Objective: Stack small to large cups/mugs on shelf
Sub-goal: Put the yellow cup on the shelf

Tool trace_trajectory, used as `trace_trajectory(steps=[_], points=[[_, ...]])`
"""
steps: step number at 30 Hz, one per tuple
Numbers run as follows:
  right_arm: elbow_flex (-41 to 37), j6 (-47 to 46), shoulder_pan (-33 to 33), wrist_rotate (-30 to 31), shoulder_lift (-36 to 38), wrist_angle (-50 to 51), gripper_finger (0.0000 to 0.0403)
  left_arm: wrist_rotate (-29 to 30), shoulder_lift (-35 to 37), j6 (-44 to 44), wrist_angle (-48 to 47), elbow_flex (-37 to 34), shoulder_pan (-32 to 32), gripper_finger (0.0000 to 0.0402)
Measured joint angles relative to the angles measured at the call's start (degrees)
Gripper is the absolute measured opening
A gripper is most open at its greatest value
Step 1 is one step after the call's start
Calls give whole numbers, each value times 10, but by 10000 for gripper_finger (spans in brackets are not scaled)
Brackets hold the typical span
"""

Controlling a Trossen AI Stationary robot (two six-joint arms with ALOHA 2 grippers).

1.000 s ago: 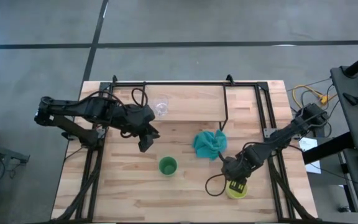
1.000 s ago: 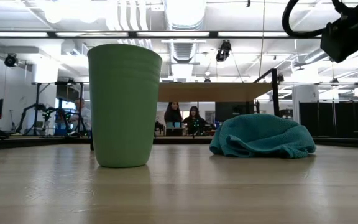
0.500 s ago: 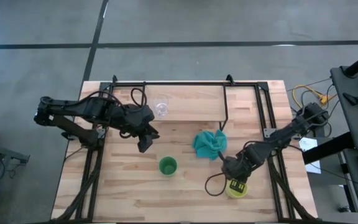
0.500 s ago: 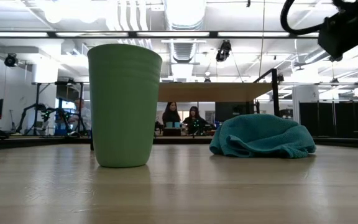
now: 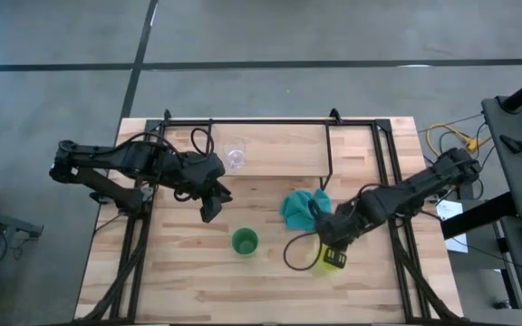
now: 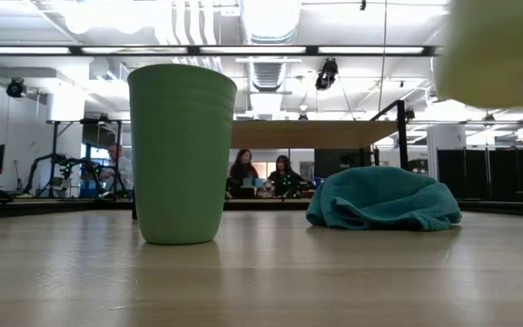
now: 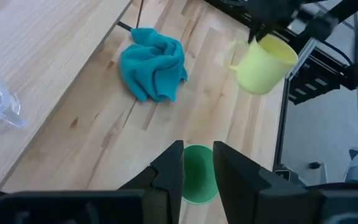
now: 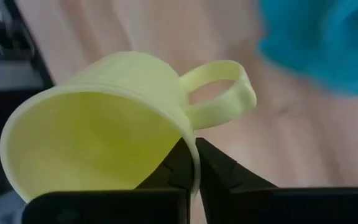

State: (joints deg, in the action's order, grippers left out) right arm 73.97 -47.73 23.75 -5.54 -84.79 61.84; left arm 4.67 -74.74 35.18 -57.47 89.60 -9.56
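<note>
Your right gripper [image 8: 191,163], clamped on the rim of the pale yellow handled mug [image 5: 332,260] lifted lower right of centre, must carry it to the light-wood shelf [image 5: 279,149]; left gripper [image 7: 197,163] waits apart.

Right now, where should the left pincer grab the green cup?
Take the green cup by its rim wall from above, one finger inside the open mouth. It stands upright and handleless, apart from the teal cloth, and the left pincer hovers open just behind it.
</note>
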Motion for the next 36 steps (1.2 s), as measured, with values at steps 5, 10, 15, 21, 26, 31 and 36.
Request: trace_trajectory(steps=[5,10,15,21,26,31,36], points=[[115,56,-46,129,0,89,9,0,4,0,0,0,0,72],[205,115,-102,213,0,94,9,0,8,3,1,0,0,72],[258,201,-168,223,-15,86,9,4,8,-1,1,0,4,72],[295,276,-247,222,-52,76,9,55,7,-37,34,0,19,72],[346,336,-285,190,-110,77,9,99,7,-73,63,0,43,72],[433,388,-302,171,-180,81,9,106,7,-100,60,0,78,72],[523,428,-312,152,-248,127,9,107,6,-106,60,0,119,72]])
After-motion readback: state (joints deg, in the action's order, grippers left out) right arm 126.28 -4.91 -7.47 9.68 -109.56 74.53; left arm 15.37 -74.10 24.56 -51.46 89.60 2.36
